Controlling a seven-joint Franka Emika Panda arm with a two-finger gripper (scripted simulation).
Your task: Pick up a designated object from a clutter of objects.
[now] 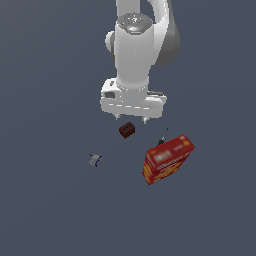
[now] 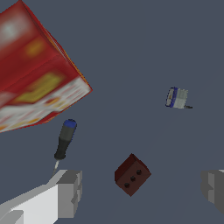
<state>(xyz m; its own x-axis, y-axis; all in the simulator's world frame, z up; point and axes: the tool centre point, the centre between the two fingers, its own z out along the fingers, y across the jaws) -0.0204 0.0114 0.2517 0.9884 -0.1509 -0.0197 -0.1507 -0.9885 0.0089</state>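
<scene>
The designated object, a small dark reddish-brown block (image 1: 127, 130) with three holes on one face, lies on the dark floor. It also shows in the wrist view (image 2: 132, 174), between my two fingers. My gripper (image 1: 132, 119) is open and empty, hovering just above and slightly behind the block. In the wrist view the gripper (image 2: 141, 191) has its grey fingertips (image 2: 70, 192) wide apart on either side of the block. Neither fingertip touches the block.
A large red-orange box (image 1: 167, 159) (image 2: 35, 83) lies tilted toward the exterior view's right. A thin dark screwdriver with a blue-tipped handle (image 1: 163, 136) (image 2: 64, 141) lies between box and block. A tiny grey-blue item (image 1: 95, 160) (image 2: 176, 97) sits toward the exterior view's left.
</scene>
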